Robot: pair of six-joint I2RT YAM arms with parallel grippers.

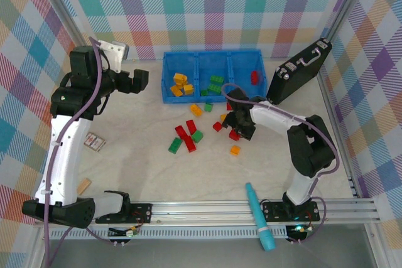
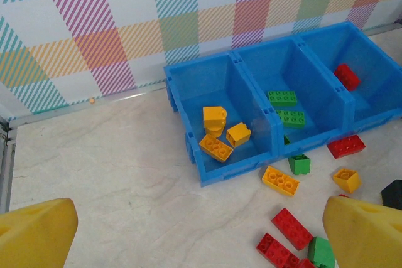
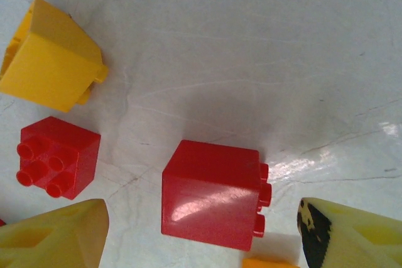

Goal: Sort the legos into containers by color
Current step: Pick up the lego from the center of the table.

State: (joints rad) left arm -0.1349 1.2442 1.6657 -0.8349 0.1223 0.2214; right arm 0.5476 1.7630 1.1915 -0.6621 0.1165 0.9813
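Straddled tipped red brick (image 3: pixel 210 196) with right jaws wide open, empty; risked catching orange brick (image 3: pixel 267 263) just beside it, or skidding it across table (image 3: pixel 251 42) on closing.

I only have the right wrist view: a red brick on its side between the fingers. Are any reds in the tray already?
Observer: Yes, one red brick lies in the right compartment of the tray.
Operator: What about the other compartments?
Observer: Yellow bricks are in the left one and green bricks in the middle.
Operator: Is the left arm busy?
Observer: No. The left gripper is left of the tray, its fingers wide apart and empty.
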